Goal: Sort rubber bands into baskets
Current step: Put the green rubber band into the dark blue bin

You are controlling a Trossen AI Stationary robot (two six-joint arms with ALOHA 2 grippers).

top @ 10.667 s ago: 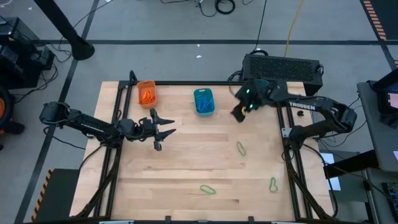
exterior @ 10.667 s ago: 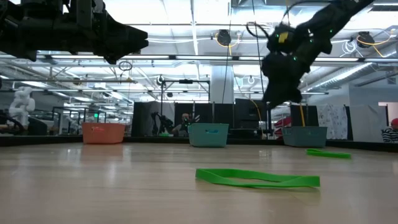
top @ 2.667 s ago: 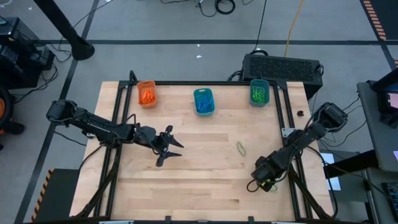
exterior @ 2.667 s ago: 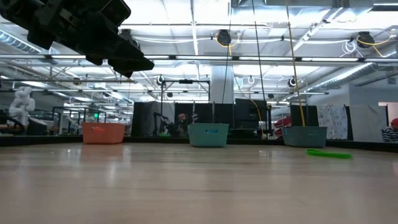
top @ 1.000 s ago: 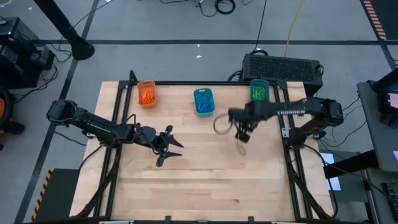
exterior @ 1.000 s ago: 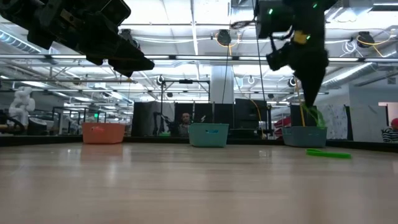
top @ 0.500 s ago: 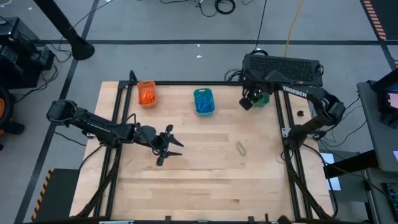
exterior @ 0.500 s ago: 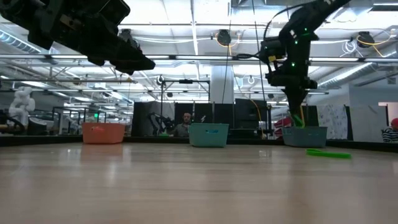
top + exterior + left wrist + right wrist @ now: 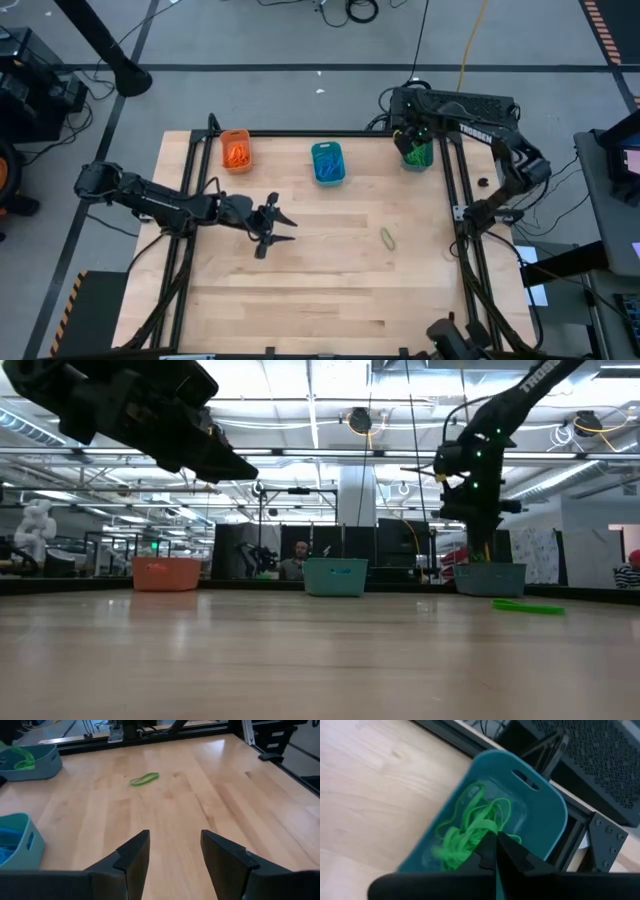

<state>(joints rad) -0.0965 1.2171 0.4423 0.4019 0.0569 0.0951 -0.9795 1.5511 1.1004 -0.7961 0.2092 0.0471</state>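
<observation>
Last loose thin green rubber band [image 9: 388, 238] lying flat on the wooden counter [image 9: 320, 300], well apart from the teal plastic basket of green bands [image 9: 417, 152]. Above that basket, right gripper [image 9: 496, 851], fingers pressed shut, apparently on a green band. Probably the drop-off step; next, opening. Left gripper [image 9: 171, 856] idle, fingers spread, empty. The right wrist view best shows the basket's tangle.

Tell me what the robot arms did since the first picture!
The right gripper went to the table's near right corner, picked up a green band and carried it over the teal basket of green ones. Two loose bands are gone; one green band remains. The left gripper moved down and sideways, open. Baskets stayed put.
</observation>
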